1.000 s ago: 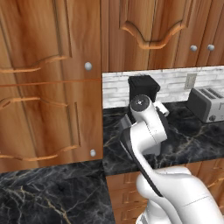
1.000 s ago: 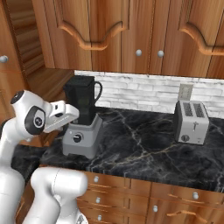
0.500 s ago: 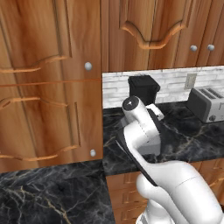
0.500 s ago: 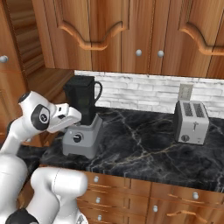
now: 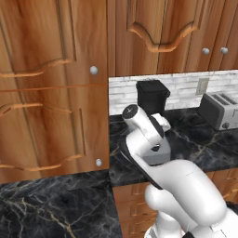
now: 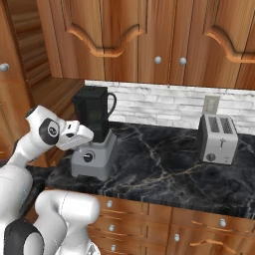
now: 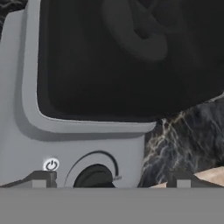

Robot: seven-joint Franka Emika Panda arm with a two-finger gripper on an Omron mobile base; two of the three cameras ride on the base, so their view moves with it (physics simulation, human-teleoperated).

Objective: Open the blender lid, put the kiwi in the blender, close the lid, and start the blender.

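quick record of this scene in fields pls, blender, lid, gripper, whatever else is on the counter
blender: grey base, dark jar, standing at the counter's left end
lid: on the jar
knob: black, on the base's front, power symbol to its left in the hand view
gripper: open, close over the blender's base, holding nothing
toaster: silver, at the right near the backsplash
kiwi: cannot tell where it is

A black marble worktop is seen beneath carved wooden wall cabinets with round grey knobs. A white brick backsplash is set behind it, with a socket plate at 2 o'clock. Wooden drawers are fitted at 6 o'clock.
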